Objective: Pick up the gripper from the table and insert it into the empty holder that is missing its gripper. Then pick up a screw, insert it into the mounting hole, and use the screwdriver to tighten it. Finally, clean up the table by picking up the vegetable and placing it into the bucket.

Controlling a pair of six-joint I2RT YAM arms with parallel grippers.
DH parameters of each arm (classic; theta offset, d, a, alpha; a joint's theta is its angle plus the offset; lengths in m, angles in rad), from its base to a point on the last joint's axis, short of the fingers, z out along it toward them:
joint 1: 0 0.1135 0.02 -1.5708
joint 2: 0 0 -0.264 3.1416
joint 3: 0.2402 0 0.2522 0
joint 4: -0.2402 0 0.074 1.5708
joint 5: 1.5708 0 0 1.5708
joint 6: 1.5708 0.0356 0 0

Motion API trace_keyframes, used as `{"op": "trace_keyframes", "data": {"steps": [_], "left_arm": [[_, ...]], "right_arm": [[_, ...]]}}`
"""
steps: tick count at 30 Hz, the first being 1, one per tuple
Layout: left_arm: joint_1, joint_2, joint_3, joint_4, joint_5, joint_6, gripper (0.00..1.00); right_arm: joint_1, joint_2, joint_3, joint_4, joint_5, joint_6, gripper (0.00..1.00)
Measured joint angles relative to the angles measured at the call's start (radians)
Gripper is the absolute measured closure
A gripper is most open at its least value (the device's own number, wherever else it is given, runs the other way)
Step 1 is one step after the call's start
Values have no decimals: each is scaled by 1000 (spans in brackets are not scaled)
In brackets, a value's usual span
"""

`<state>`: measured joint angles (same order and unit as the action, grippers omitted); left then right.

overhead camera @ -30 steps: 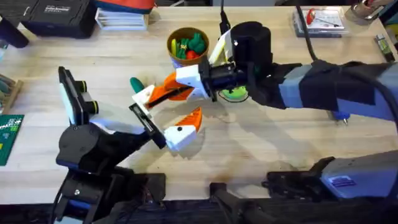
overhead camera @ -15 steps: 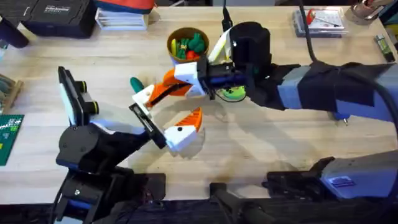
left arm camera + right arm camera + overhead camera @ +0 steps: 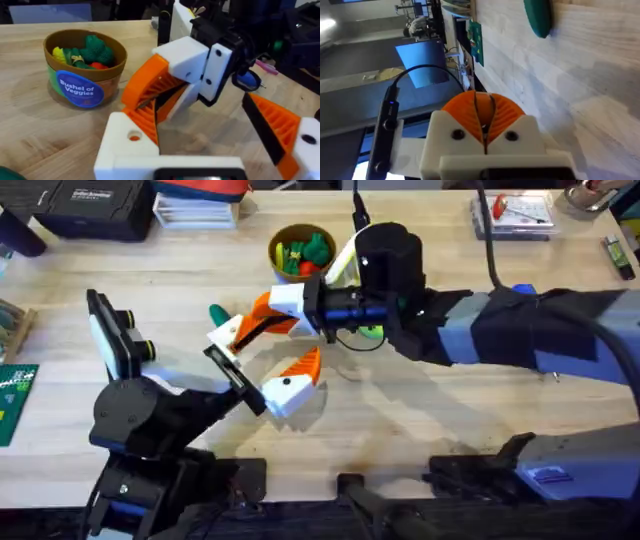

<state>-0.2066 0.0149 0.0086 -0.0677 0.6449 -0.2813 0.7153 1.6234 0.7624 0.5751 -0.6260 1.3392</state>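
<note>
Your bucket (image 3: 301, 248) (labelled "Bushel of Veggies") holds toy foods. Right gripper (image 3: 247, 332) is shut, its orange fingers at the open left gripper (image 3: 262, 374).

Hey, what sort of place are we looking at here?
Probably a robotics lab workbench: a pale wooden tabletop, a black tool case at its back edge, and a round toy tub labelled "Bushel of Veggies".

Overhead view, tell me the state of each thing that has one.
Left arm's fingers: open wide.
Right arm's fingers: shut, pads together.
Orange tip: against the white mount, grip unclear.
Green vegetable: lying on the table.
Bucket: upright, holding toy food.
</note>
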Motion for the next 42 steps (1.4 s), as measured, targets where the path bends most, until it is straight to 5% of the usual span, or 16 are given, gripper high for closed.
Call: {"op": "trace_keyframes", "data": {"steps": [14,20,29,42], "left_arm": [[0,0,0,1,-2,1,15],[0,0,0,1,4,5,15],[-10,-4,2,0,44,34,15],[-13,-4,2,-2,86,56,15]], "right_arm": [[-3,0,0,7,-20,-69,995],[-8,0,0,4,-47,-106,883],[-10,2,0,-10,-91,-120,581],[-36,2,0,-13,-143,-121,353]]}}
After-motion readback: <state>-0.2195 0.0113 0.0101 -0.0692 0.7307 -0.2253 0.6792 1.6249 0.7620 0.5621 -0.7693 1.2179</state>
